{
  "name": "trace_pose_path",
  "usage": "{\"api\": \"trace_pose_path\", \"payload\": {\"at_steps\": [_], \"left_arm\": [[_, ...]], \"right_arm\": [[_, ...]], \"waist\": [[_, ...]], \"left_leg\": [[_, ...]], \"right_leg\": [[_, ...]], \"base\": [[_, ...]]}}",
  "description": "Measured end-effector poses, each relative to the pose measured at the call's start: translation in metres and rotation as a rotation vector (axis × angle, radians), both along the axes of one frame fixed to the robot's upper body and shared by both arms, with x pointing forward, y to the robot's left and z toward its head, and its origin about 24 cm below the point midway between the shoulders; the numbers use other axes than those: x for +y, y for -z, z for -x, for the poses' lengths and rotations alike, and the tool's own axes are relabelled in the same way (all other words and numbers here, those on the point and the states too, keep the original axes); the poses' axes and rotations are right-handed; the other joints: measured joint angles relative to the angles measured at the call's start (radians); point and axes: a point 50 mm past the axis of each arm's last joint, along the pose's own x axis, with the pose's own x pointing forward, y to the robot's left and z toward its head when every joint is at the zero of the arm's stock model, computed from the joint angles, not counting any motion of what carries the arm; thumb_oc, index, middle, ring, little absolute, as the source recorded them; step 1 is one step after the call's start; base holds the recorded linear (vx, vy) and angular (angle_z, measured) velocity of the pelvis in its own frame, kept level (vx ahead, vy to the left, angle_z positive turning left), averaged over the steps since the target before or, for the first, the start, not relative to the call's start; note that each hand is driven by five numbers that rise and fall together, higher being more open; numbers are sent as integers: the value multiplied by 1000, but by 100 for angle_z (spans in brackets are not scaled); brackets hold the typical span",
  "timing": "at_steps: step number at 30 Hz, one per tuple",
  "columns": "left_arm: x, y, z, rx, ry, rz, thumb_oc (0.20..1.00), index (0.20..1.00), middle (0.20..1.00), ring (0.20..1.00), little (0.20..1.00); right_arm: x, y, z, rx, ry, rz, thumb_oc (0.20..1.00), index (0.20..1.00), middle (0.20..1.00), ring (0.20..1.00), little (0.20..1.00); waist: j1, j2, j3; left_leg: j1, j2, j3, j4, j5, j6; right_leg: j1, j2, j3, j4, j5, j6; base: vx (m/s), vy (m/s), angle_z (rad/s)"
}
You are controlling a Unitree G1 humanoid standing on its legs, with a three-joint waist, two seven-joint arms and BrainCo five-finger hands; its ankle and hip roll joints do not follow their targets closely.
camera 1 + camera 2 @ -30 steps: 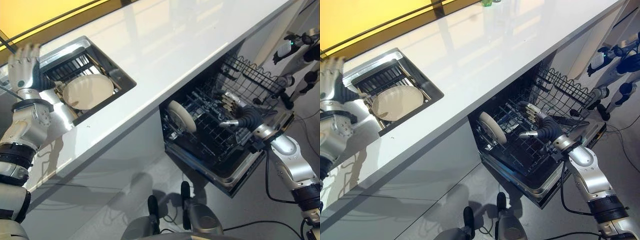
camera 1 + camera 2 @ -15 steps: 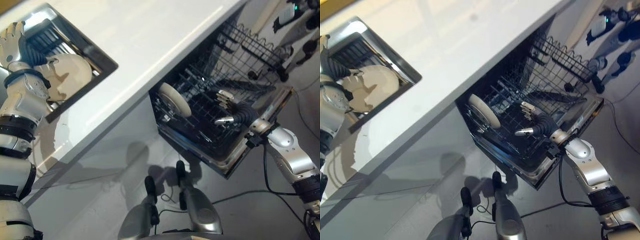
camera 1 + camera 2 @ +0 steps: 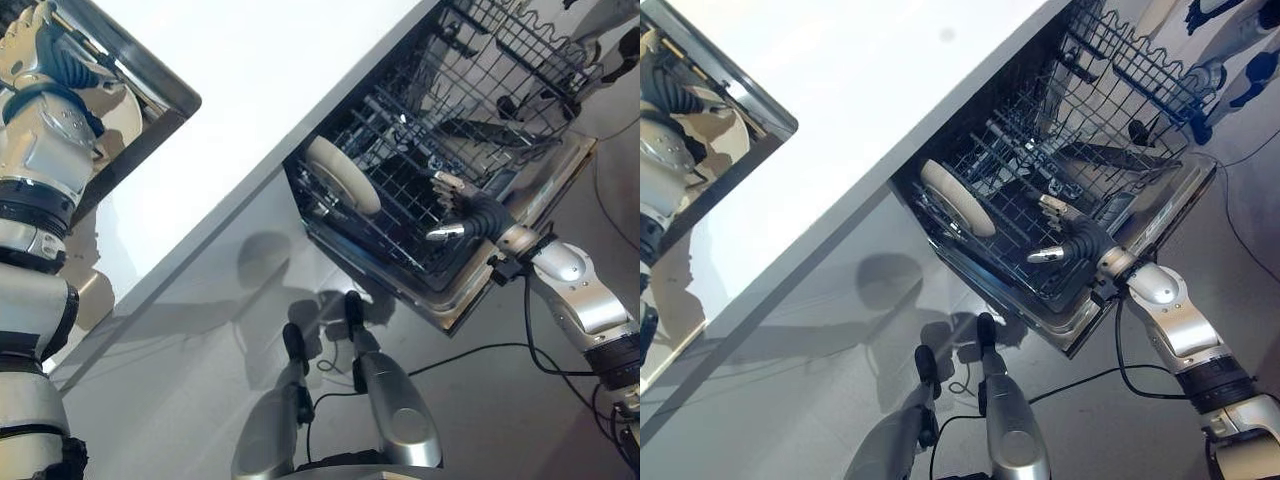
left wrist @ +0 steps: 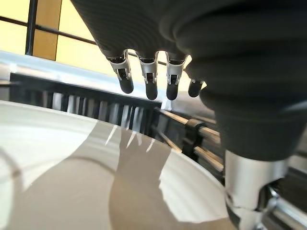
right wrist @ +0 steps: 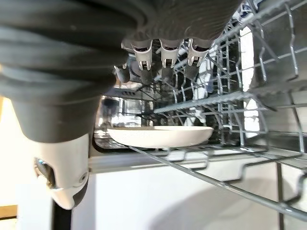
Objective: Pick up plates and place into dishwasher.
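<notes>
Lowered over the sink plate (image 4: 72, 182), left hand (image 4: 153, 72) spreads relaxed; right hand (image 3: 465, 215) loose above dishwasher rack (image 3: 400, 190).

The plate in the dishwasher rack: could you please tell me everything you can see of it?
The plate is round, cream-white and smooth, seemingly ceramic, with a thick rolled rim. It stands on edge, tilted, among the dark wire tines at the near end of the lower rack of the open dishwasher, just under the white counter. Only the tines touch it. The right robot hand hovers apart from it over the rack, fingers relaxed, holding nothing.
</notes>
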Motion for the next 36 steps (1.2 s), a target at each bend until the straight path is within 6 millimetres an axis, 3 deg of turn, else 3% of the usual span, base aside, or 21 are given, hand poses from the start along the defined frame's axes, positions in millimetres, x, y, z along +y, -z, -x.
{"api": "trace_pose_path", "payload": {"at_steps": [10,17,25,26,27,28,29,36], "left_arm": [[15,-2,6,358,-52,107,1000,1000,1000,1000,1000],[34,9,14,472,-130,181,1000,1000,1000,1000,1000],[36,12,16,575,-130,161,1000,1000,1000,1000,1000],[37,11,17,581,-126,163,890,890,890,890,890],[38,10,18,592,-121,162,715,715,715,715,715],[39,9,19,600,-119,162,492,492,492,492,492],[40,9,20,606,-112,161,200,200,200,200,200],[52,10,30,625,-148,117,200,200,200,200,200]], "right_arm": [[2,-10,-4,-30,-5,6,1000,1000,1000,1000,1000],[2,-11,-5,-15,-7,17,1000,1000,1000,1000,1000],[1,-9,-5,-3,3,34,1000,1000,1000,1000,1000],[1,-9,-5,-2,3,34,1000,1000,1000,1000,1000],[1,-9,-5,-2,3,35,1000,1000,1000,1000,1000],[1,-9,-5,-1,4,38,1000,1000,1000,1000,1000],[0,-9,-5,-2,5,41,1000,1000,1000,1000,1000],[-2,-9,-4,0,8,76,1000,1000,1000,1000,1000]], "waist": [[-5,1,0],[-4,2,1],[-3,6,2],[-4,6,2],[-4,6,2],[-4,7,1],[-4,9,1],[-3,21,3]], "left_leg": [[1,-1,3,0,0,1],[23,1,2,0,0,0],[36,1,0,0,0,0],[36,1,0,0,0,0],[36,1,0,0,0,0],[36,1,0,0,0,0],[37,1,0,0,0,0],[56,0,0,0,-1,-1]], "right_leg": [[-2,-2,-1,0,3,-4],[20,0,-2,0,3,-5],[33,-1,-4,0,5,-8],[33,-1,-4,0,5,-8],[34,-1,-4,0,5,-9],[34,-1,-4,0,5,-9],[34,-1,-4,0,6,-9],[53,-3,-4,0,4,-10]], "base": [[6,12,-1],[0,0,0],[0,0,0],[0,0,0],[0,0,0],[0,0,0],[0,0,0],[0,0,0]]}}
